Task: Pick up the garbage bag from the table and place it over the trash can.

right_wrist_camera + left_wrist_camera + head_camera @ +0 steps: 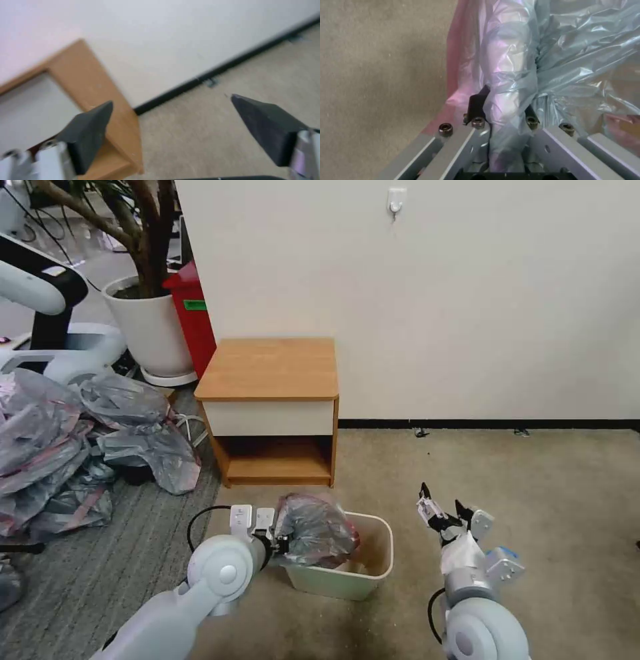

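Bag [315, 530] sits bunched over the left half of the bin [373, 573], grey plastic with pink showing at the lower edge, its bulk resting on and inside the bin's near-left rim. The left hand [280, 543] is at the bin's left side, pinching a fold of the bag; in the left wrist view the film [506, 107] is drawn down between the dark fingers [476, 105], with the pink band running alongside. Whether the bag's mouth is spread around the rim cannot be made out, since the plastic looks crumpled rather than stretched.

The bin stands on the carpet in front of the bench [270, 370], apart from its front edge, and the bench top is bare. The right hand [443, 510] hangs over the carpet to the right of the bin, well apart from it, its fingers [90, 125] spread and holding nothing.

A heap of similar bags [73, 447] lies on the floor left of the bench.
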